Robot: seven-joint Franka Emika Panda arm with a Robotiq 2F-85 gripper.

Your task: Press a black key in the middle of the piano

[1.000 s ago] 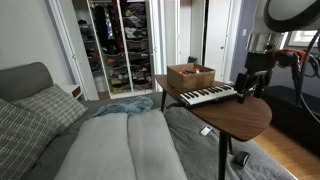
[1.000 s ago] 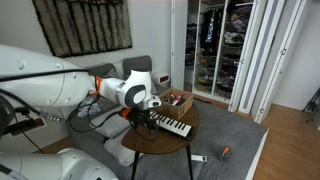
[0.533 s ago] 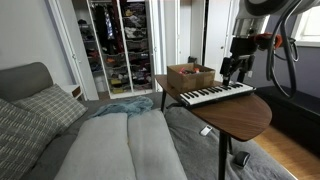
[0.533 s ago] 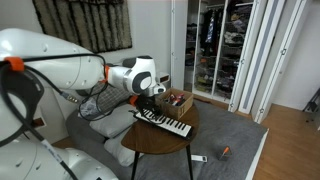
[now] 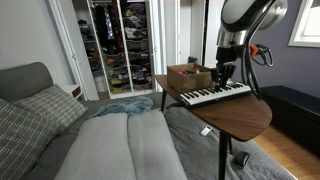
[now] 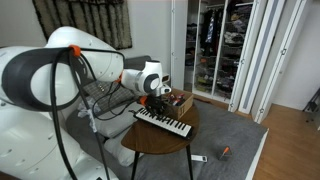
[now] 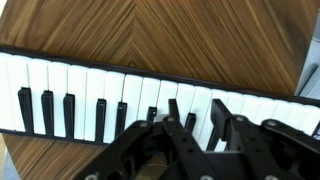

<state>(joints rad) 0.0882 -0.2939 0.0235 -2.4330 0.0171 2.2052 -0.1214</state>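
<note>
Since a second ago the arm has swung in from the piano's right end. The gripper (image 5: 222,76) now hangs over the keyboard, roughly mid-length. In the wrist view a gap shows between the jaws, so they're not fully closed. The piano (image 5: 213,94) sits directly below on the wooden table (image 5: 240,118), just in front of the cardboard box (image 5: 189,76). Its long axis runs left-right under the gripper. The black keys (image 7: 190,120) lie right at the fingertips (image 7: 176,128), so the next move is likely straight down.

Gripper (image 6: 159,101) hung just above piano (image 6: 165,123), near cardboard box (image 6: 181,102); both sat on round worktop (image 6: 150,143).
</note>
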